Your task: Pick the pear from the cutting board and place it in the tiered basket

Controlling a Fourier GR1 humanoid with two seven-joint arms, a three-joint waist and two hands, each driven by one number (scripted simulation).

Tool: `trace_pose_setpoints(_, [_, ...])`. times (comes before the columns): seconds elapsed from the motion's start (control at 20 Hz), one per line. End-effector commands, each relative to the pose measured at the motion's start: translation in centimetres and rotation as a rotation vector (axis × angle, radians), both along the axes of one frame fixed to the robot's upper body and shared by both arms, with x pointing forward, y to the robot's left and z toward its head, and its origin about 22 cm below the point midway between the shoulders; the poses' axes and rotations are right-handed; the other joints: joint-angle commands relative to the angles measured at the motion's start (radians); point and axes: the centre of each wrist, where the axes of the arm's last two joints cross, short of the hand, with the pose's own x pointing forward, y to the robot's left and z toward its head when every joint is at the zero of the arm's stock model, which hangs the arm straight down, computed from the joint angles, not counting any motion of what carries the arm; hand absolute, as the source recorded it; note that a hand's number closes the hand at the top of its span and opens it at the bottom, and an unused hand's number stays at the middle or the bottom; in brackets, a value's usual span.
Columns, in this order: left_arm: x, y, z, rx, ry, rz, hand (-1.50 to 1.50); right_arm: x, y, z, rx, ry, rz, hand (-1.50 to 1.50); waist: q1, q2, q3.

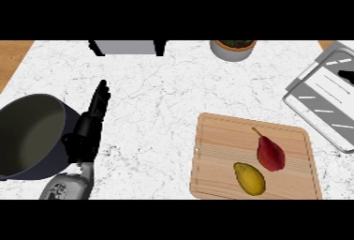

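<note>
The pear [270, 153], dark red with a stem, was seen lying on the board [221, 140], just beside a yellow fruit [249, 178]. The basket [325, 96] was noted at the right edge of the tabletop [166, 89]. The left hand [91, 123] was held edge-on beside a pot [31, 136], fingers straight, nothing grasped. Only the right hand's fingertips were seen, at the right edge. The task was judged not yet started: a reach to the pear was required first, likely by the right hand. No writing or labels could be read.
</note>
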Motion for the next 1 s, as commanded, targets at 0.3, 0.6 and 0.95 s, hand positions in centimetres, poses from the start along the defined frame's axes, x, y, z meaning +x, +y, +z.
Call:
trace_pose_setpoints(0.3, [-1.2, -1.5, -1.3, 0.012, -0.005, 0.012, 0.00, -1.5, 3.0, -3.6, -0.159, 0.004, 0.116, -1.50, 0.000, -0.003, -0.003])
trace_pose_setpoints(0.6, [0.4, 0.1, -0.9, 0.005, 0.002, -0.002, 0.00, -0.9, 2.0, -4.5, -0.276, 0.035, 0.093, -1.50, 0.003, 0.000, -0.003])
trace_pose_setpoints(0.95, [0.0, 2.0, -0.4, 0.014, -0.012, 0.003, 0.00, -1.4, 1.6, -4.7, -0.360, -0.018, 0.072, -1.50, 0.000, -0.002, -0.003])
